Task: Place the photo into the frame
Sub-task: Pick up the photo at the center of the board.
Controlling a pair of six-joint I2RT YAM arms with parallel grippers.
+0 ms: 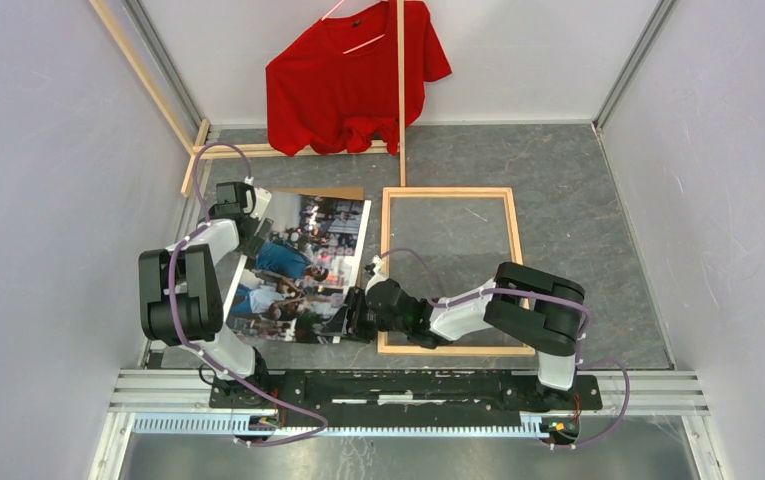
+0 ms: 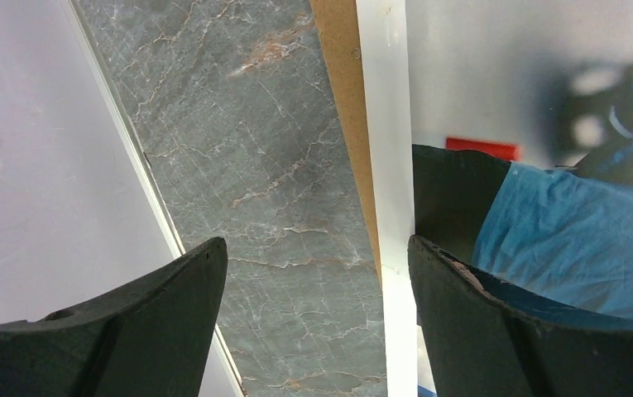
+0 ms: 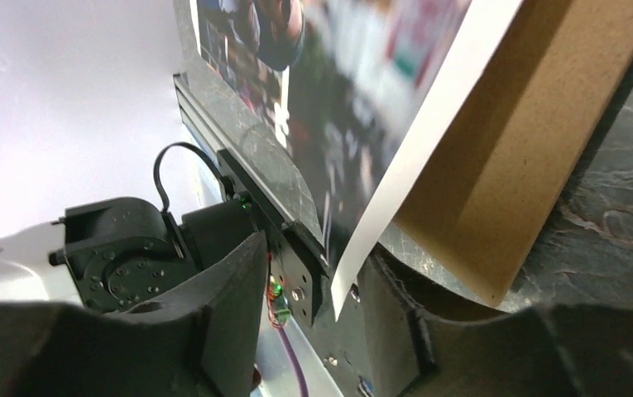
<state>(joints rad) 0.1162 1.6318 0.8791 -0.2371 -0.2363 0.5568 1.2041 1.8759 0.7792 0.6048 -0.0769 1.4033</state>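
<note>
The photo [image 1: 303,260], a glossy print of people with a white border, lies face up on a brown backing board [image 1: 333,191] left of centre. The frame [image 1: 448,192], thin light wood with a clear pane, lies flat just to its right. My left gripper [image 1: 250,232] is open at the print's left edge. In the left wrist view its fingers [image 2: 172,314] straddle the white border [image 2: 387,165]. My right gripper [image 1: 350,318] is at the print's near right corner. That corner [image 3: 342,289] is curled up off the board [image 3: 511,149] and hangs between my closing right gripper's [image 3: 317,289] fingers, touching neither.
A red T-shirt [image 1: 353,80] hangs on a hanger at the back. Loose wood slats [image 1: 400,90] lean and lie near it and along the left wall [image 1: 148,80]. White walls close in both sides. The metal rail [image 1: 408,385] with the arm bases runs along the near edge.
</note>
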